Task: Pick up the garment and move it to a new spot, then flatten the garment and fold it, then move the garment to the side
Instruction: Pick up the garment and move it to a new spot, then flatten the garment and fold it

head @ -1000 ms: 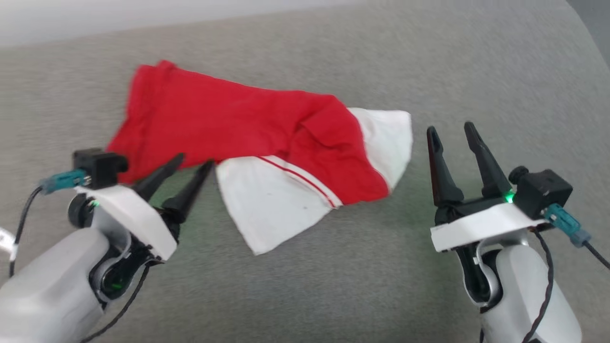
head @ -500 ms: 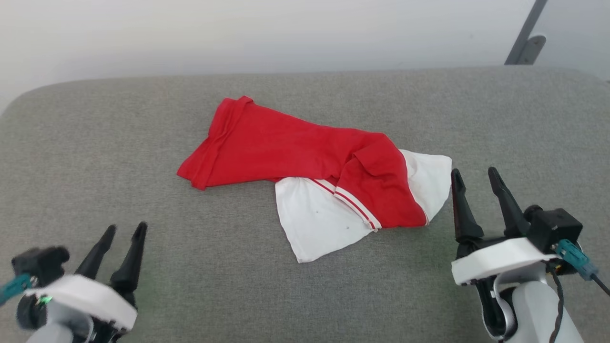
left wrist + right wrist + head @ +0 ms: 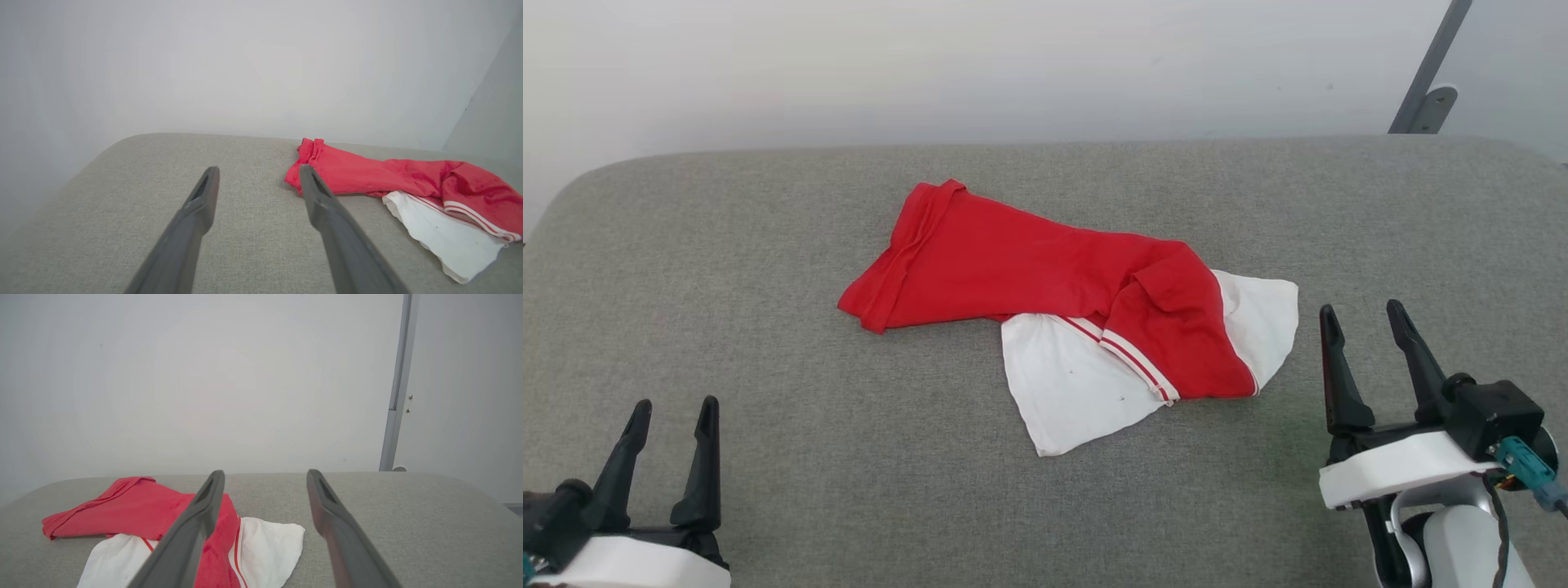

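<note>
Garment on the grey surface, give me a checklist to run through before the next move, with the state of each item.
1. Left end effector open, nothing between its fingers: ok.
2. Right end effector open, nothing between its fingers: ok.
3. Both end effectors apart from the garment: ok.
4. Garment lies wholly on the grey padded surface, away from its edges: ok.
5. Garment flat: not ok. It is bunched, with red cloth folded over the white sleeves.
6. Where the neckline lies: cannot tell.
</note>
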